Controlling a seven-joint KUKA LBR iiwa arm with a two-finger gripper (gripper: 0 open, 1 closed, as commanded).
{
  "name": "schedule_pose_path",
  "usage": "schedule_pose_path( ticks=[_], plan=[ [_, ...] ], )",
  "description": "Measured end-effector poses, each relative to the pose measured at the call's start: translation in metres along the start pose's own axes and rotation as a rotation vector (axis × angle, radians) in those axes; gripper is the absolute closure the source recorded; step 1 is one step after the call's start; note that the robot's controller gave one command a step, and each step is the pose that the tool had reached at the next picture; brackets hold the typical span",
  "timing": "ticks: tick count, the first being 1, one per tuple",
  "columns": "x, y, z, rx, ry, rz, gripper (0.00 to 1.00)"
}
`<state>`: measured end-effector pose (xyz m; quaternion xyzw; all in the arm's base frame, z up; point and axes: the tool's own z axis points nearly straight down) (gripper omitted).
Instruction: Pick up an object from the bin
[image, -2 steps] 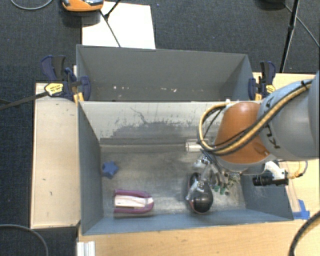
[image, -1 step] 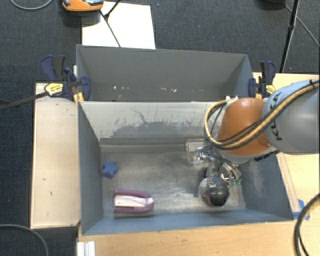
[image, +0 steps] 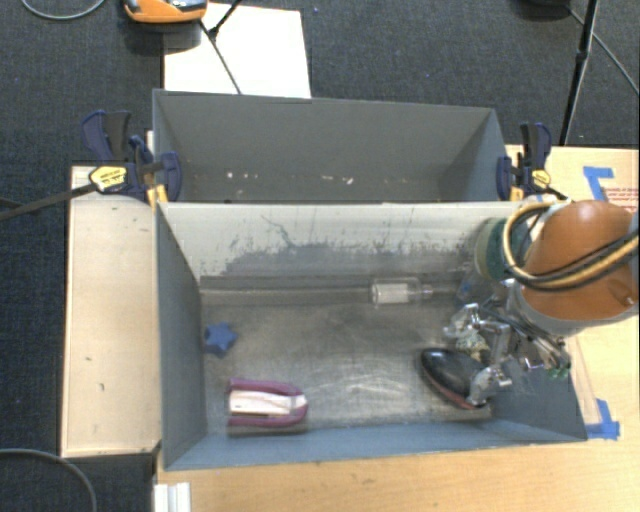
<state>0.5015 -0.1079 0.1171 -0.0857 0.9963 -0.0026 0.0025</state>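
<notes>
My gripper (image: 476, 355) is low in the bin's front right corner and stands open, one metal fingertip toward the back and one toward the front. A black oval thing with a red edge (image: 447, 377) lies on the floor right beside it. Its right end reaches in by the front fingertip, and I cannot tell whether they touch. A small clear bottle (image: 401, 293) lies on its side along the back wall, up and left of the gripper.
A purple and white stapler-like thing (image: 265, 405) lies near the front left. A small blue piece (image: 218, 338) sits by the left wall. The arm's orange cover and cables hang over the bin's right rim.
</notes>
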Motion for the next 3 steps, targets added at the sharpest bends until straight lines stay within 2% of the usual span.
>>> schedule_pose_path(
  ticks=[1, 2, 3],
  plan=[
    [0.001, -0.023, 0.044, -0.011, -0.004, -0.636, 0.00],
    [0.001, -0.024, 0.043, -0.010, -0.003, -0.631, 1.00],
    [0.000, 0.002, -0.105, -0.002, -0.005, -0.660, 1.00]
  ],
)
